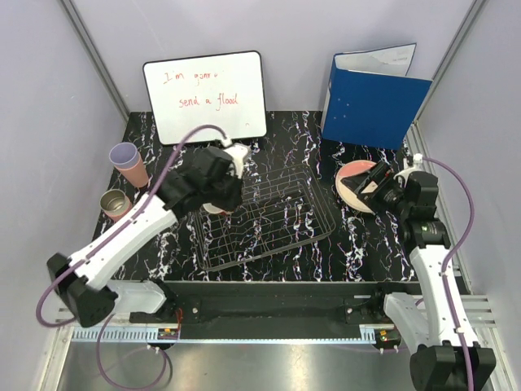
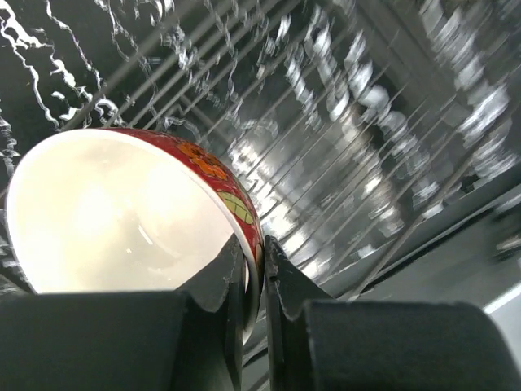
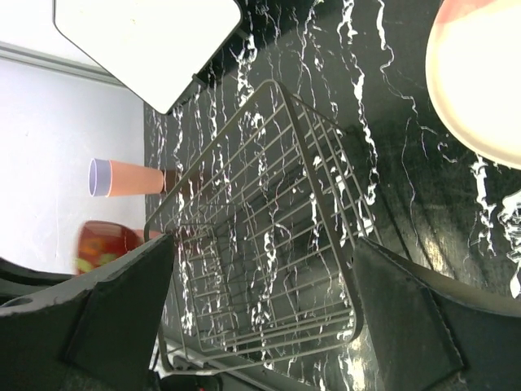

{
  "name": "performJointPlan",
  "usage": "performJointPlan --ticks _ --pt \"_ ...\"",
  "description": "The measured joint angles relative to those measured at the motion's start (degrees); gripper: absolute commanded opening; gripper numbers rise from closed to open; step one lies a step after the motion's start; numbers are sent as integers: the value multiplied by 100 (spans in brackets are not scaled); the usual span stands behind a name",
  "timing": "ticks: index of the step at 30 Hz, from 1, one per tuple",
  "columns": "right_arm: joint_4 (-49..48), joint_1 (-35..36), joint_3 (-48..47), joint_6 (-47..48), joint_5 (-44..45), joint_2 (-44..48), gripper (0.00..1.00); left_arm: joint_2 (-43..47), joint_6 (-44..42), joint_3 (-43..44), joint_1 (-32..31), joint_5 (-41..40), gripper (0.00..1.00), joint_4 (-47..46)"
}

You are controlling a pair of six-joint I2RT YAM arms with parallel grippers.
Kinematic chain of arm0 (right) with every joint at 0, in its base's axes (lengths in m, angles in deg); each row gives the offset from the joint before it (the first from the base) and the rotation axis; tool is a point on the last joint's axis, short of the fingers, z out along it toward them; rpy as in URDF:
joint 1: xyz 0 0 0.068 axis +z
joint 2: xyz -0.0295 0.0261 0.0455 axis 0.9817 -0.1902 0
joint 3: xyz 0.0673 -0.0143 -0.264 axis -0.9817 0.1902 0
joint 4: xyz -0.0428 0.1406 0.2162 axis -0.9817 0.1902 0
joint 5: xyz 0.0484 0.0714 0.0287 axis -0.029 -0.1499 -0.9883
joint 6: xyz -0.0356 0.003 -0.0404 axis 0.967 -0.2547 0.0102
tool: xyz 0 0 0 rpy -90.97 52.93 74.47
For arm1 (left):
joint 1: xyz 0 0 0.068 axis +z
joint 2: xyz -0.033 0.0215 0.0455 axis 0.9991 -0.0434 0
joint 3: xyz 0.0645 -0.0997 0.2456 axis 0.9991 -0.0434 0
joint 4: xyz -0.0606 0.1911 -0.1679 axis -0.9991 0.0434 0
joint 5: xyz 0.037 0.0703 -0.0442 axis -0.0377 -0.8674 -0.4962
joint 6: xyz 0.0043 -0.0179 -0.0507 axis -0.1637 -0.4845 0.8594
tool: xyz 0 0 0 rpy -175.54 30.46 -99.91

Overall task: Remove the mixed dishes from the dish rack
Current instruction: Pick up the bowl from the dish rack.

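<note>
My left gripper (image 1: 221, 194) hovers over the left end of the black wire dish rack (image 1: 277, 232). It is shut on the rim of a small bowl (image 2: 122, 212), cream inside and red-brown with a leaf pattern outside; one finger is inside the rim and one outside. The bowl also shows in the right wrist view (image 3: 106, 244). My right gripper (image 1: 377, 186) is open and empty, right of the rack, beside the cream-pink plates (image 1: 348, 181). In the right wrist view a plate (image 3: 480, 81) lies at the upper right and the rack (image 3: 269, 85) lies between the open fingers (image 3: 122, 309).
A pink tumbler with a lavender rim (image 1: 129, 164) and a second tumbler (image 1: 116, 204) stand on the table left of the rack. A white board (image 1: 205, 96) and a blue folder (image 1: 370, 102) lean at the back. The black marbled table (image 1: 293, 147) ends at side walls.
</note>
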Motion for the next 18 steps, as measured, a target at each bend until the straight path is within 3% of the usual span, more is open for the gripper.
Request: performJointPlan --ticks 5,10,18 --pt "529 9 -671 81 44 -367 97 -402 -966 232 -638 -686 0 334" --pt "1266 57 -1694 348 175 -868 98 -435 -2468 549 -1523 -1178 0 291" --pt "1952 485 -2389 675 243 -1322 98 -702 -4562 765 -3003 -730 0 0"
